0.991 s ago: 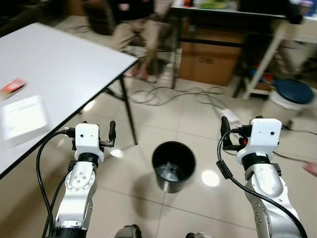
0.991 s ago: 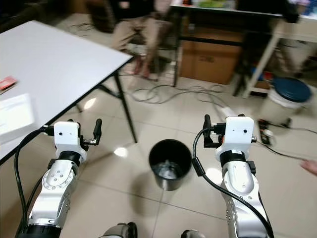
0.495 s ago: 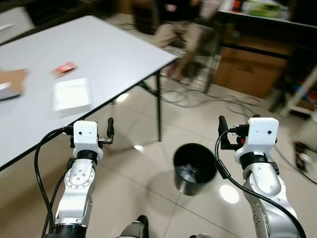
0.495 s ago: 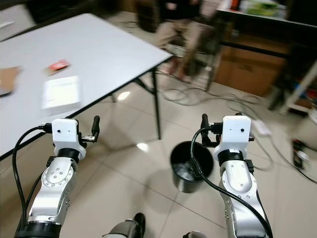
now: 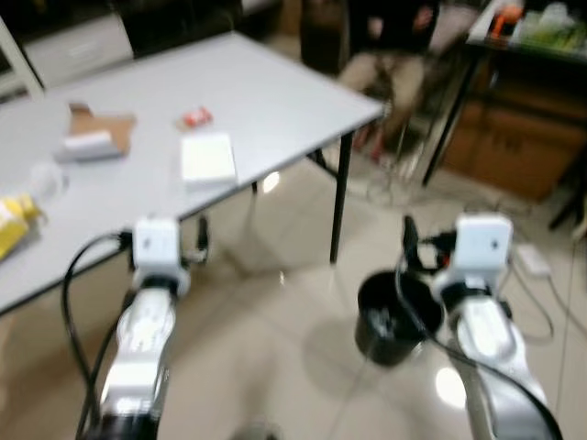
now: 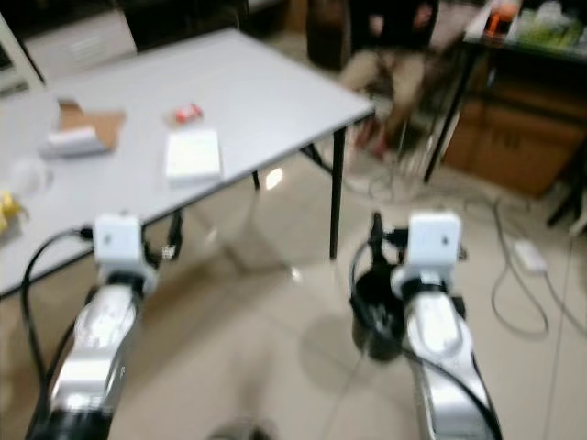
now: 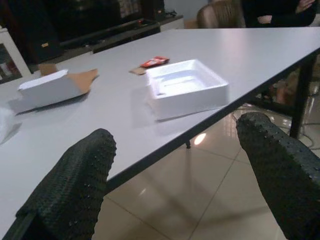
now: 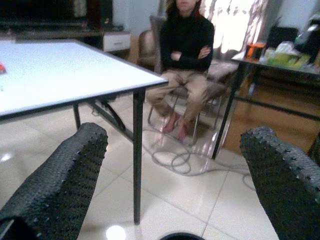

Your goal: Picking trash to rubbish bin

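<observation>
A black rubbish bin (image 5: pixel 396 316) stands on the tiled floor, just behind my right gripper (image 5: pixel 410 247), which is open and holds nothing. On the white table (image 5: pixel 275 101) lie a white foam tray (image 5: pixel 208 158), a small red wrapper (image 5: pixel 193 117), a torn cardboard box (image 5: pixel 92 137) and a yellow item (image 5: pixel 14 220). My left gripper (image 7: pixel 175 137) is open and empty, at the table's near edge, level with the foam tray (image 7: pixel 186 87) and red wrapper (image 7: pixel 154 61). The eye views are blurred.
A person (image 8: pixel 186 55) sits on a chair beyond the table's far corner. Cables (image 8: pixel 172 160) lie on the floor by a second dark table (image 5: pixel 514 37) with cardboard boxes under it. A black table leg (image 5: pixel 339 206) stands beside the bin.
The whole view has swung left: the table now fills more of the picture with more trash on it, and the bin sits further right. Both arms keep their raised pose.
</observation>
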Controlling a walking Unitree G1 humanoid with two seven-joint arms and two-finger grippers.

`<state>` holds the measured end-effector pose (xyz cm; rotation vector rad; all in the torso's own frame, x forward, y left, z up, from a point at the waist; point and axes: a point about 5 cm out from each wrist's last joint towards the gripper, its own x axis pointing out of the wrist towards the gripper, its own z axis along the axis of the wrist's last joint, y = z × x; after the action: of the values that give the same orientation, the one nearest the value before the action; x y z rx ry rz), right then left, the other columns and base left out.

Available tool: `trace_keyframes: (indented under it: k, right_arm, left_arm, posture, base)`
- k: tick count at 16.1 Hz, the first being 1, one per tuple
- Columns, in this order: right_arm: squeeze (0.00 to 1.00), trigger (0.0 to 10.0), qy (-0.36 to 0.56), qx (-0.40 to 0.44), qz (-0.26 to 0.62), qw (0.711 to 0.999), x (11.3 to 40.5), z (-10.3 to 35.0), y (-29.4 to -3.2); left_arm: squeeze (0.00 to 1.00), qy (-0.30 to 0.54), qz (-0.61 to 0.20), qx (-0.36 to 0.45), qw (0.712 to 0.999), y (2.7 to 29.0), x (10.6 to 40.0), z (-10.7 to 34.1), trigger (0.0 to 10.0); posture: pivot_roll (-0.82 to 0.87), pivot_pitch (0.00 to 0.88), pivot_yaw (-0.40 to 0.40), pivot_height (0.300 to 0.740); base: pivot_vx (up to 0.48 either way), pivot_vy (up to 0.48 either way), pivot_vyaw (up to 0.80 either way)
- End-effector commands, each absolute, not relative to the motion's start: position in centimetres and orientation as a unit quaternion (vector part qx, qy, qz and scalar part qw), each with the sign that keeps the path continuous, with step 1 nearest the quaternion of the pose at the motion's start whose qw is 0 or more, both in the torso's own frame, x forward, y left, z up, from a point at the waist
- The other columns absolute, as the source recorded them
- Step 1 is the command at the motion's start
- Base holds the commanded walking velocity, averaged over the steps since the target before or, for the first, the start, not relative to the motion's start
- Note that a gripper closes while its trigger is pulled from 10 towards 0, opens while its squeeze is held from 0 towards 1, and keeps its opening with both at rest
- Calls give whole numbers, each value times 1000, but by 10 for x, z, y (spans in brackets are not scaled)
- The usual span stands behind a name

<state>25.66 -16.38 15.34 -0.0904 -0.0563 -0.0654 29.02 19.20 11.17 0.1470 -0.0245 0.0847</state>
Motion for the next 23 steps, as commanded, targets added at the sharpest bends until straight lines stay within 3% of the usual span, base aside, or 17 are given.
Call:
trace_keyframes:
  k: [1,17,23]
  right_arm:
    - [0,10000,-23,-56,-34,998,256,151,-165]
    - [0,10000,-14,-55,-29,998,255,145,-162]
    - [0,10000,-13,-50,-26,998,254,145,-161]
  left_arm:
    - [0,-10,43,70,997,190,291,112,10000]
    - [0,-1,46,78,996,191,289,108,10000]
    - [0,4,39,73,997,188,288,106,10000]
  posture:
    - [-96,89,43,740]
    - [-89,94,41,740]
    - [-93,95,39,740]
  base:
    - [0,0,706]
    - [0,0,673]
    - [0,0,0]
